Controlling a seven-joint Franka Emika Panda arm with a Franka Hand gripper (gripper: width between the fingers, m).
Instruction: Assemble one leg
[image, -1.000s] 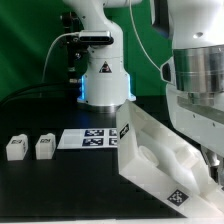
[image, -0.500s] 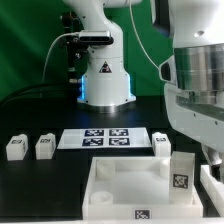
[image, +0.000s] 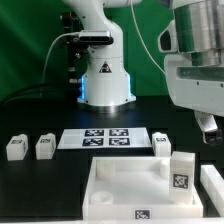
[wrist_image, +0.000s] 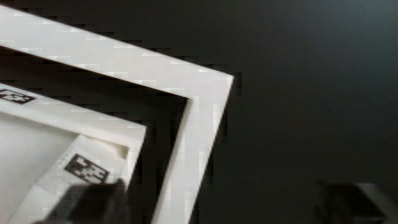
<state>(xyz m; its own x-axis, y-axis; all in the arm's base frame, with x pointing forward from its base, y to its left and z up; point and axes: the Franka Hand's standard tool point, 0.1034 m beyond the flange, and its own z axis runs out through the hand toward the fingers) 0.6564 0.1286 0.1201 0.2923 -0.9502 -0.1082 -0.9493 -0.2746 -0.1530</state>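
Note:
Several white legs with tags show in the exterior view. Two lie at its left (image: 16, 147) (image: 44, 146) and one lies beside the marker board (image: 161, 142). One leg (image: 181, 170) stands upright at the right corner of the large white tray-like piece (image: 100, 190), and part of a white corner frame lies further right. My gripper (image: 208, 128) hangs above the tray's right end, apart from every leg. In the wrist view my gripper (wrist_image: 222, 205) is open and empty over the tray's rim (wrist_image: 196, 95), with a tagged part (wrist_image: 84, 168) beside one finger (wrist_image: 98, 205).
The marker board (image: 100, 138) lies flat behind the tray. The robot's white base (image: 103, 75) stands at the back, with cables to the exterior view's left. The table is black, with a green backdrop behind it.
One second ago the tray-like piece stood tilted on edge by the gripper. It then dropped flat on the table, and the gripper has since lifted upward, empty.

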